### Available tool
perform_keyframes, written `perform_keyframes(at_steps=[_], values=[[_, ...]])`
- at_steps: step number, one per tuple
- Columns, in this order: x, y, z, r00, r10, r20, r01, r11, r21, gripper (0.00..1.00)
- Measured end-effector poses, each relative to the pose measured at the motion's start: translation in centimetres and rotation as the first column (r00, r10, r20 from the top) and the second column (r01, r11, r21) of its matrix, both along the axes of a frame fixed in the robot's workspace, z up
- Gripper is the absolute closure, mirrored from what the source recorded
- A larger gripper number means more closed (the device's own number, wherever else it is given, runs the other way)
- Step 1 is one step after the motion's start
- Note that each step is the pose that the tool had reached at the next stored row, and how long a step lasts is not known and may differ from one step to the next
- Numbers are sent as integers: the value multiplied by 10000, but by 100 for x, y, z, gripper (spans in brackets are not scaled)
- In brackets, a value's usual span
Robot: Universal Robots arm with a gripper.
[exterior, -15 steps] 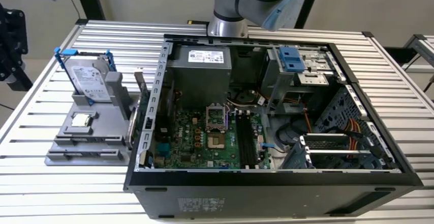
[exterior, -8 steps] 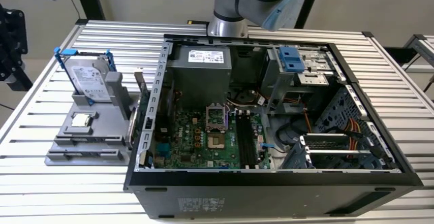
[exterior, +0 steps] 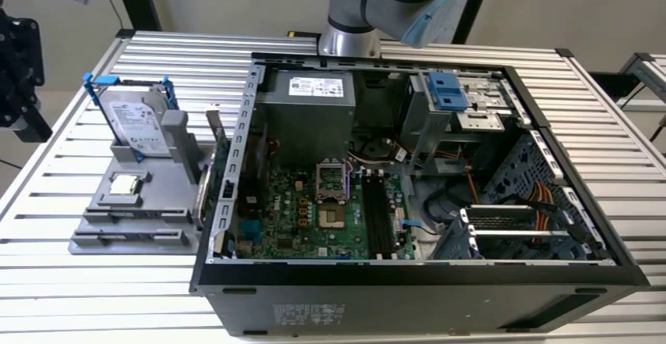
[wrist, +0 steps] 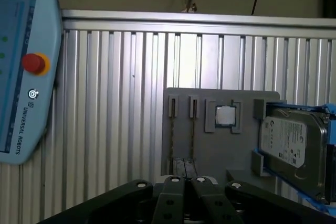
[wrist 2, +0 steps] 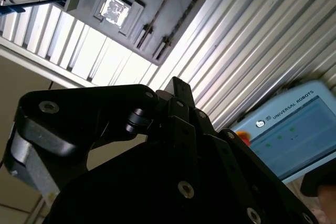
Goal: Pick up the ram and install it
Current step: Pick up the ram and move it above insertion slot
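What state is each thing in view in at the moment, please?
Ram: on edge in the grey holder, not gripped.
Gripper: shut, holding nothing.
Computer case: on its side, panel off.
Motherboard ram slots: empty.
CPU chip: flat in the holder's recess.
Hard drive: upright in its blue frame.
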State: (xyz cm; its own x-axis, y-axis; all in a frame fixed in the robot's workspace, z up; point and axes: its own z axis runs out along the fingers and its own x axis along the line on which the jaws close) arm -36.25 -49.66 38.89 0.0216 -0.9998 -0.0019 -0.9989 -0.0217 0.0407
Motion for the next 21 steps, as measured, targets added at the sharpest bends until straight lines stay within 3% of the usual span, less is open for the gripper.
perform_keyframes(at_steps=[5,8,10,14,16,18,21], values=[[0,0,-31,10000,68,12,-68,10000,-12,100],[-1,0,-49,9999,111,59,-111,9999,-13,100],[-1,0,-60,9998,134,161,-134,9999,-14,100],[-1,0,-81,9983,185,553,-185,9998,-20,100],[-1,0,-96,9973,194,711,-193,9998,-23,100],[0,0,-111,9964,196,824,-195,9998,-24,100],[0,0,-133,9957,197,907,-195,9998,-27,100]])
